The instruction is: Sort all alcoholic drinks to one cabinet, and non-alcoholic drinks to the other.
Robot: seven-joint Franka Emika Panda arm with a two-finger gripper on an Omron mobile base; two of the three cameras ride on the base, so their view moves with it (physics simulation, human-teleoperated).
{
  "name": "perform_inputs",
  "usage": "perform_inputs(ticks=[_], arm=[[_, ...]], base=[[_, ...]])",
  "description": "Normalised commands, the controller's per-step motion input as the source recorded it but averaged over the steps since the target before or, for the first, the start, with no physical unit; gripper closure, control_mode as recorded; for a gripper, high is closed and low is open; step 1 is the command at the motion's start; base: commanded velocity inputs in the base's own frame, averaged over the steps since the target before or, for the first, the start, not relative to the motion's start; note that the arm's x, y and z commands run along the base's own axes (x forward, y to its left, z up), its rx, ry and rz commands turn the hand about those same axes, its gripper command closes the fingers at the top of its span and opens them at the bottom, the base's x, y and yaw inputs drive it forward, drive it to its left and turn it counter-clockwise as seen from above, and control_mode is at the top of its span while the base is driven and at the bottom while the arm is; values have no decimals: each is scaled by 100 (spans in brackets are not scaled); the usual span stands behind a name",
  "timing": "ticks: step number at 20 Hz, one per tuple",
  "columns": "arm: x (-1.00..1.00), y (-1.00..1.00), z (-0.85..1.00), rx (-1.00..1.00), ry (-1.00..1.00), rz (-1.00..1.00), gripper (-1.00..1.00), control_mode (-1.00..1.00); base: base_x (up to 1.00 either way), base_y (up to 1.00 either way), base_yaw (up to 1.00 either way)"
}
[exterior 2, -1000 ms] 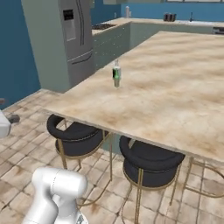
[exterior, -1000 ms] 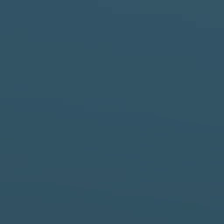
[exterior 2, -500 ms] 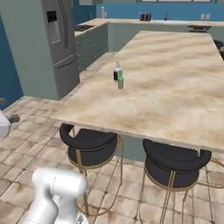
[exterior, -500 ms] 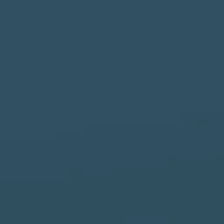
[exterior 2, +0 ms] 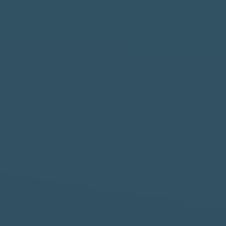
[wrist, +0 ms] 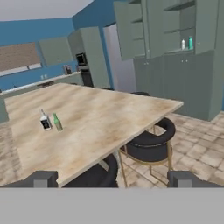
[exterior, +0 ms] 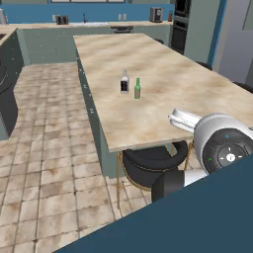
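The kitchen island point(exterior: 163, 84) carries both alcoholic drinks near its long edge; the black-labelled bottle point(exterior: 125, 82) stands just beside the green glass bottle point(exterior: 138, 89) (probably waiting for pickup); the white bottle point(wrist: 183, 44) and teal bottle point(wrist: 190, 43) sit already in an open cabinet point(wrist: 183, 26); the gripper point(wrist: 111, 179) is spread apart, holding nothing.

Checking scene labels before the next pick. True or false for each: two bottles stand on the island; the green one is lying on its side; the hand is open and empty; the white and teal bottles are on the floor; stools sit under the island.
1. Two bottles stand on the island. True: the black-labelled bottle and the green bottle.
2. The green bottle lies on its side. False: it stands upright beside the black-labelled one.
3. The hand is open and empty. True.
4. The white bottle and the teal bottle are on the floor. False: they stand on an open cabinet shelf.
5. Stools sit under the island. True.
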Motion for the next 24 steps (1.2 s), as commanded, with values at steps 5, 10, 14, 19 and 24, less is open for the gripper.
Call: perform_inputs(ticks=[5,10,14,19,24], arm=[[0,0,0,0,0,0,-100,100],[0,0,0,0,0,0,-100,100],[0,0,0,0,0,0,-100,100],[0,0,0,0,0,0,-100,100],[0,0,0,0,0,0,-100,100]], base=[[23,70,-39],[33,73,-36],[37,71,-36],[40,71,-35],[43,75,-35]])
